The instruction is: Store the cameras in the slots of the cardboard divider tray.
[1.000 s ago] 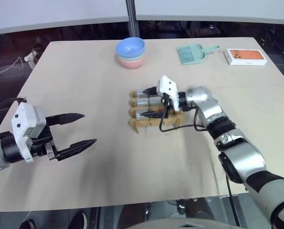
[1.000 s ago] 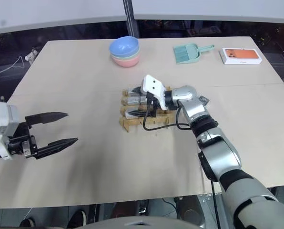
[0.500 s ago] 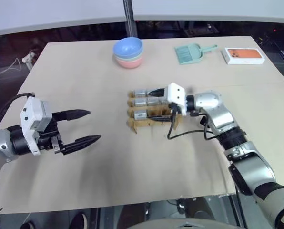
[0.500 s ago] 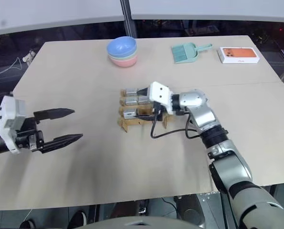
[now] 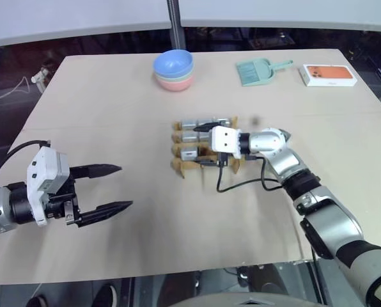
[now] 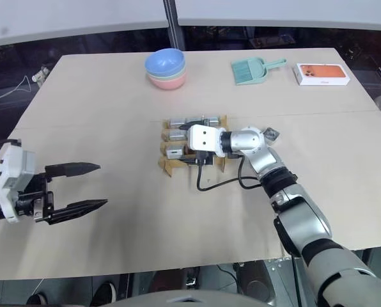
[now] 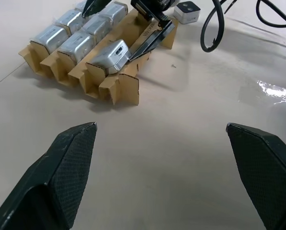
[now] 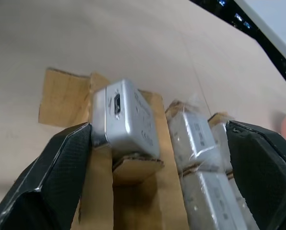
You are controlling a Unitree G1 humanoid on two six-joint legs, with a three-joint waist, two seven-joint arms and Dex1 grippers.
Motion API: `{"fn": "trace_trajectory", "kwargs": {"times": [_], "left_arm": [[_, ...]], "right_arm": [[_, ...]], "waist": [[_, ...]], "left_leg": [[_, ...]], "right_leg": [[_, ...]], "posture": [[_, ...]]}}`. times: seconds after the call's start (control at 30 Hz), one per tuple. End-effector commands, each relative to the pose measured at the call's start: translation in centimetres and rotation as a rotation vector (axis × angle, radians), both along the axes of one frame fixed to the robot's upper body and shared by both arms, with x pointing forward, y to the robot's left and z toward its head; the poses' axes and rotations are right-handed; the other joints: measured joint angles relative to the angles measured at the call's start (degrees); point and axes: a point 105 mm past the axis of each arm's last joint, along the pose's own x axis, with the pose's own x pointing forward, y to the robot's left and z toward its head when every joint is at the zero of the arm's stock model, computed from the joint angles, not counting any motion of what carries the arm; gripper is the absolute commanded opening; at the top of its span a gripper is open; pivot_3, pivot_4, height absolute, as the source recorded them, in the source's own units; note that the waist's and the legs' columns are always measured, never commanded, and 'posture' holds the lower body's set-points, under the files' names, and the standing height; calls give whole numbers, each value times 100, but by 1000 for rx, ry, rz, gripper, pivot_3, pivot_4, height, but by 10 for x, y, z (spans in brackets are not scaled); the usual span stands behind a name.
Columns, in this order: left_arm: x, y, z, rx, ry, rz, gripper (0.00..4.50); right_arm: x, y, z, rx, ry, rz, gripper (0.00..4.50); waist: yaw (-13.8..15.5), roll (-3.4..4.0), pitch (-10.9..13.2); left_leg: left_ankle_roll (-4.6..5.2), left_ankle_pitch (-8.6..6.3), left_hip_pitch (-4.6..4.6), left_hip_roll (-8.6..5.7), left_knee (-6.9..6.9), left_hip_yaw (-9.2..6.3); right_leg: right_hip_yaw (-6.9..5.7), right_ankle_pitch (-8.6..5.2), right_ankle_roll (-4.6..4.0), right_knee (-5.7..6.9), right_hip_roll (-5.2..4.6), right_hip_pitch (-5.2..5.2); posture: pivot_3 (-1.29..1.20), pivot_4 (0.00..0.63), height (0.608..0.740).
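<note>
The cardboard divider tray [image 5: 183,165] lies mid-table with several silver-grey cameras [image 5: 189,136] in its slots. One camera [image 8: 126,120] sits tilted in a slot near the tray's edge. My right gripper [image 5: 202,144] reaches in from the right and stands open, one finger on each side of the tilted camera, with a wide gap on one side. Another camera [image 6: 270,133] rests loose on the table by my right forearm. Far to the left, my left gripper [image 5: 123,187] hovers open above bare table and holds nothing.
Stacked bowls [image 5: 174,69], a teal dustpan [image 5: 257,70] and an orange-and-white box [image 5: 330,75] stand along the table's far side. A black cable [image 5: 241,184] loops on the table below my right wrist. A dark post [image 5: 174,22] rises behind the bowls.
My right wrist has rolled and sunk a little, so its fingers now lie sideways astride the tilted camera. The left gripper has shifted a little nearer to me and stays open.
</note>
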Motion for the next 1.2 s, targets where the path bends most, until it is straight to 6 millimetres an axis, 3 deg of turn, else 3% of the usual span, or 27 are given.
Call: {"fn": "trace_trajectory", "kwargs": {"times": [0.03, 0.27, 0.5, 0.67, 0.83, 1.2], "left_arm": [[-1, 0, 11, 32, -53, -5, 4500], [0, 0, 12, 26, -58, 3, 4500], [2, -1, 14, 22, -66, 5, 4500], [2, -1, 15, 18, -70, 7, 4500], [1, -1, 15, 18, -70, 7, 4500], [1, 2, 16, 25, -70, 12, 4500]], "right_arm": [[-1, 3, 15, 21, -63, 31, 3653], [-10, 7, 21, 74, -41, 77, 519], [-12, 11, 20, 63, 55, 106, 474], [-12, 9, 27, 59, 235, 126, 474], [-2, 1, 29, -1, 310, 93, 474], [-3, 21, 19, -46, 389, 127, 474]], "waist": [[0, 0, 0], [0, -1, 0], [-7, -1, 1], [-6, -1, 1], [-3, 0, 5], [-13, -1, 6]], "left_leg": [[0, 0, 0, 0, 0, 0], [0, 0, 0, 0, 0, 0], [0, 0, 1, 1, 0, 0], [0, 0, 1, 2, 0, 0], [1, 0, 1, 3, 0, 0], [0, 0, -2, 2, -2, 4]], "right_leg": [[0, 0, 0, 0, 0, 0], [0, 0, 0, 1, 0, 0], [0, 1, 2, 2, 0, 0], [1, 1, 1, 3, 0, -1], [0, 1, 1, 3, 0, -3], [1, 2, 2, 4, 0, -10]], "posture": [[0, 150, 740], [0, 150, 740], [0, 150, 740], [0, 150, 740], [0, 150, 740], [0, 150, 740]]}}
